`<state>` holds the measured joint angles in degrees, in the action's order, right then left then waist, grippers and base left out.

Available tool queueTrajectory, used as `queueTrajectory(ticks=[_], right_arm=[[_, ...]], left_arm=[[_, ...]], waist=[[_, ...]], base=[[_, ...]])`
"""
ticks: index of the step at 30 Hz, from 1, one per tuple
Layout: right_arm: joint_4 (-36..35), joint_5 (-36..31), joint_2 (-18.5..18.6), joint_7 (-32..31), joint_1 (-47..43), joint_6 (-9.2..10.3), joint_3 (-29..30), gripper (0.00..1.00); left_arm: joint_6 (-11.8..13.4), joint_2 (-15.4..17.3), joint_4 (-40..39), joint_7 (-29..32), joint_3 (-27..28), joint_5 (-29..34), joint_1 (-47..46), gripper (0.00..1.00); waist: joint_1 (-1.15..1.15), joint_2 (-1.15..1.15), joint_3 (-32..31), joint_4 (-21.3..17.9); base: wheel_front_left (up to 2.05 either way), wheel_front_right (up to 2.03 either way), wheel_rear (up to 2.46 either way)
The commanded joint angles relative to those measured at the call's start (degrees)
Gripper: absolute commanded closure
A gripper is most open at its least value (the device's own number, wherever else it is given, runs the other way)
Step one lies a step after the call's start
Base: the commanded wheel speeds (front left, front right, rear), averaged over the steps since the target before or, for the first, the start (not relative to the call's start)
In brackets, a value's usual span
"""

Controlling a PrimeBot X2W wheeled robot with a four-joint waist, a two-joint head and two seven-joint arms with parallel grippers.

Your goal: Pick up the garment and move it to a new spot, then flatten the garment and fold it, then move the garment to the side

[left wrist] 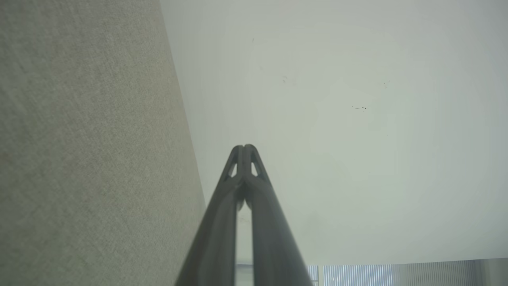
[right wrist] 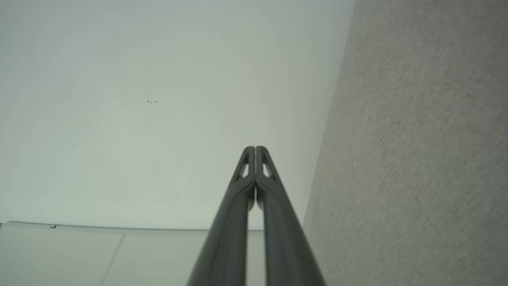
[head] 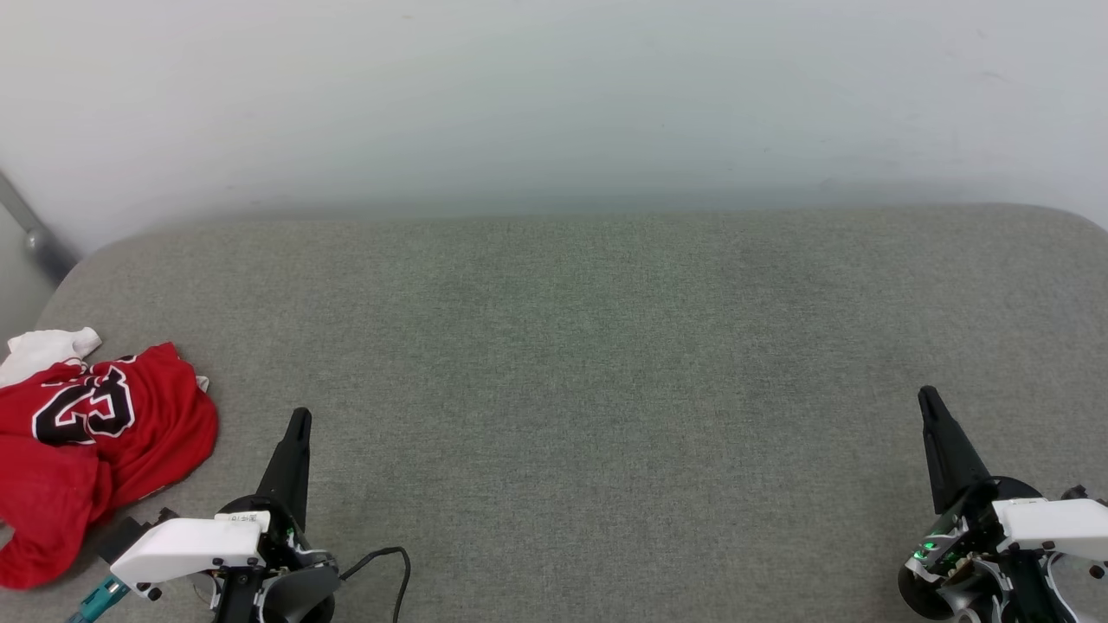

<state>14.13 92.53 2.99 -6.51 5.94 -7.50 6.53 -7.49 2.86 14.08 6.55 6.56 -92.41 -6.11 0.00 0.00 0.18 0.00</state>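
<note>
The shirt (head: 164,415) is showing a black, white-edged 23, turned upside down, left of the left gripper (head: 299,417); lettering beside the number is coming through unreadable.

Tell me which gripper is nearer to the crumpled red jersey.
Left. The left gripper, shut, sits just beside the red jersey, apart from it. The right gripper, also shut, is far off across the grey padded surface.

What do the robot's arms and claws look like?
The left claw and right claw each have two long dark tapering fingers with slotted tips and white wrist covers. A black cable and teal plug sit by the left; a green light on the right.
</note>
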Motion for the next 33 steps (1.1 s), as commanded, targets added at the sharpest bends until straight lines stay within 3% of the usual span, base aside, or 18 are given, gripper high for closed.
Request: queueTrajectory(ticks=[1,22,23,33], right_arm=[[0.1,-0.2,-0.2,0.0,0.7,0.03,0.0,1.00],[0.1,-0.2,-0.2,0.0,0.7,0.03,0.0,1.00],[0.1,0.0,0.0,0.0,-0.1,-0.01,0.0,0.00],[-0.4,-1.0,0.1,1.4,-0.5,0.00,-0.8,0.00]], left_arm=[[-0.1,-0.1,0.0,0.1,0.1,0.0,-0.3,1.00],[-0.1,-0.1,0.0,0.1,0.1,0.0,-0.3,1.00],[0.0,0.0,0.1,0.0,0.0,0.0,0.1,0.00],[0.0,0.0,0.0,-2.1,-2.4,0.3,-0.3,0.00]], waist=[[0.00,0.00,0.0,0.0],[0.00,0.00,0.0,0.0],[0.00,0.00,0.0,0.0],[0.00,0.00,0.1,0.0]], base=[[0.00,0.00,0.00],[0.00,0.00,0.00],[0.00,0.00,0.00],[0.00,0.00,0.00]])
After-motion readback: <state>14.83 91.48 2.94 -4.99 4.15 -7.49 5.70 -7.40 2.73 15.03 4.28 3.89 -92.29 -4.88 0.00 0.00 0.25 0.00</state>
